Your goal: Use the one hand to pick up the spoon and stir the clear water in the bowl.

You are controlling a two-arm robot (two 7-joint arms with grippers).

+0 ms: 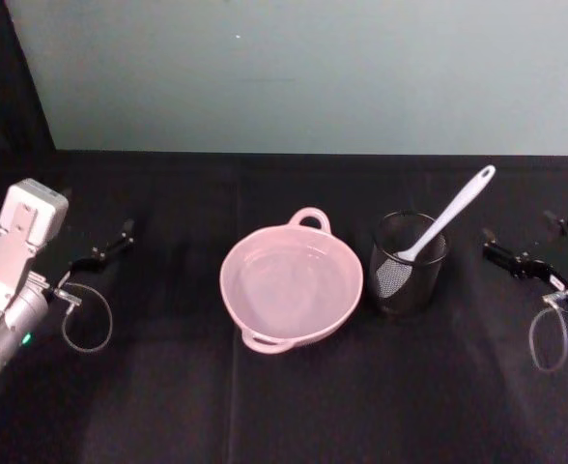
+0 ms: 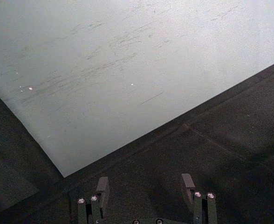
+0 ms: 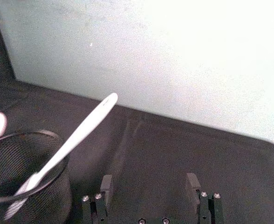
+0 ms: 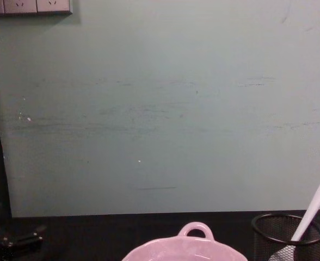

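The right hand (image 1: 527, 249) sits at the far right with fingers apart, gripping nothing. The spoon (image 1: 448, 215) stands tilted in the black mesh cup (image 1: 409, 264), just right of the pink bowl (image 1: 292, 285). The left hand (image 1: 103, 248) is parked at the left, fingers apart too.

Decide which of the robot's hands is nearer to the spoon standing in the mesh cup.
The right. The right hand sits just beyond the mesh cup that holds the spoon, on the spoon's right. The left hand is far across the table, past the bowl.
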